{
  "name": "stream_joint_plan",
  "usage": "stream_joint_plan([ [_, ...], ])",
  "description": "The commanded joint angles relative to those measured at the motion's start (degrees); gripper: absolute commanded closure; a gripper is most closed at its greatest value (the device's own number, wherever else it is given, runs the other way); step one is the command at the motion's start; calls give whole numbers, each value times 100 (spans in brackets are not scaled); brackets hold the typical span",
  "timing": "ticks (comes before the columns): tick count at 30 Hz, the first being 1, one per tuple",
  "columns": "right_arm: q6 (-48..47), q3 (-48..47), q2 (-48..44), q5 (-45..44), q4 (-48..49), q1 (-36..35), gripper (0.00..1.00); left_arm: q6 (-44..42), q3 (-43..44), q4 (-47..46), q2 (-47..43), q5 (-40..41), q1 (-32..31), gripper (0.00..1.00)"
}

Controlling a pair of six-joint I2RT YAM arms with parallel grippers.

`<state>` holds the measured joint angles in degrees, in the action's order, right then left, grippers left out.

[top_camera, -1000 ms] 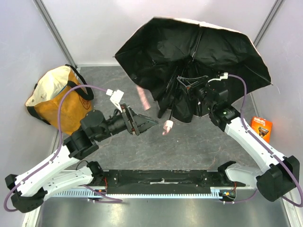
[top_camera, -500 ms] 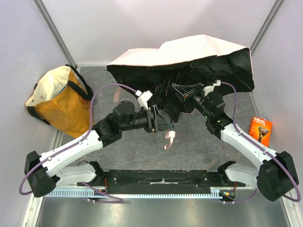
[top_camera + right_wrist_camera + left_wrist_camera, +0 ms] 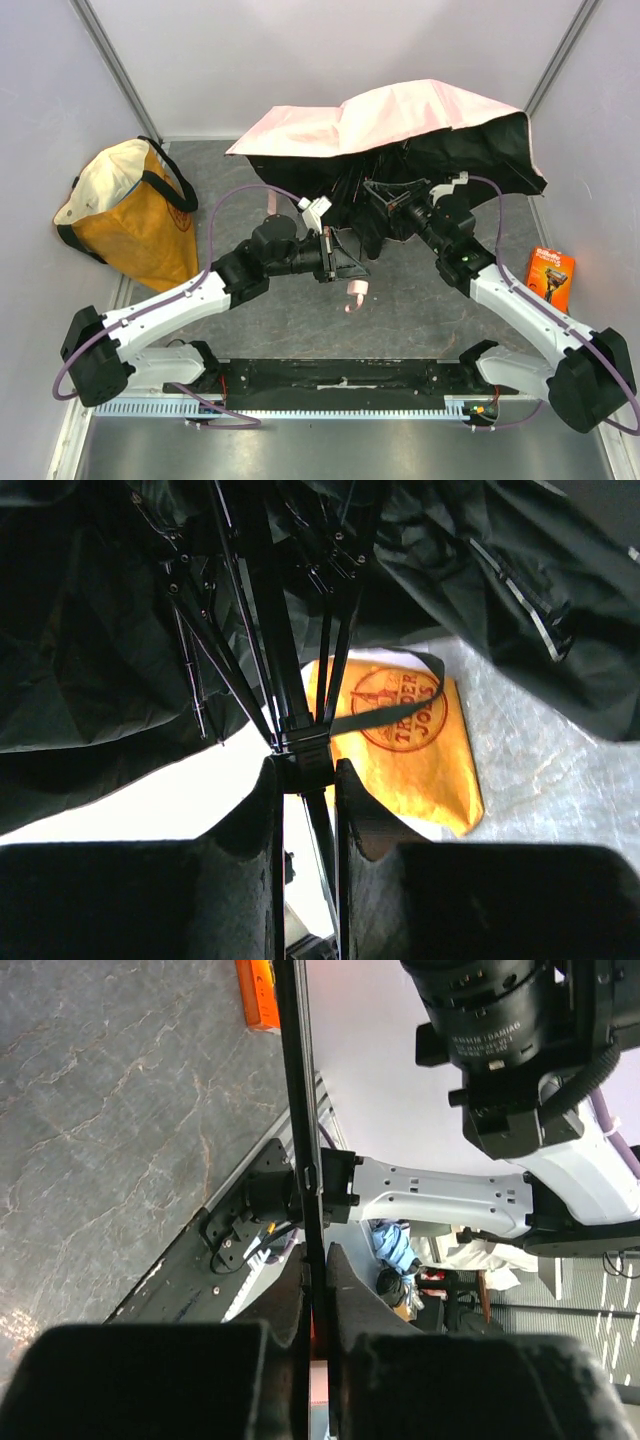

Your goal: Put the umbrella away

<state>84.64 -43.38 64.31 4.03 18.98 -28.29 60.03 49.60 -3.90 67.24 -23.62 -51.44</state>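
Probably light and floppy, the umbrella [image 3: 400, 110] at twelve o'clock has fragile ribs [image 3: 200, 630]; grip its stiff shaft [image 3: 293, 1060]. Left jaws clamp that shaft, right jaws its runner [image 3: 303, 752].

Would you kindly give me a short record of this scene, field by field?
Umbrella: pale pink fabric folding umbrella, canopy open and tilted over the rear of the grey table
Left arm: left pincer shut on the thin black shaft
Right arm: right pincer shut on the same shaft, under the canopy
Bag: orange-and-cream fabric tote bag, far left
Other: flat orange packet, far right
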Motion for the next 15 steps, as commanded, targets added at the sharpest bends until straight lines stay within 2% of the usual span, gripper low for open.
stream_joint_plan([
  [1,44,-58,-147,-367,-895,-964,100,-343,295,-348,-352,498,99,98],
  [3,70,161,-121,-614,-801,-1327,100,-439,339,-313,-440,542,178,98],
  [6,377,557,-173,-702,-440,-1346,100,-545,392,-94,-537,700,204,98],
  [14,-105,-582,90,-755,-1045,-1319,100,-457,646,196,-660,508,398,98],
  [15,-210,-758,116,-764,-1159,-1319,100,-483,673,249,-695,481,441,92],
])
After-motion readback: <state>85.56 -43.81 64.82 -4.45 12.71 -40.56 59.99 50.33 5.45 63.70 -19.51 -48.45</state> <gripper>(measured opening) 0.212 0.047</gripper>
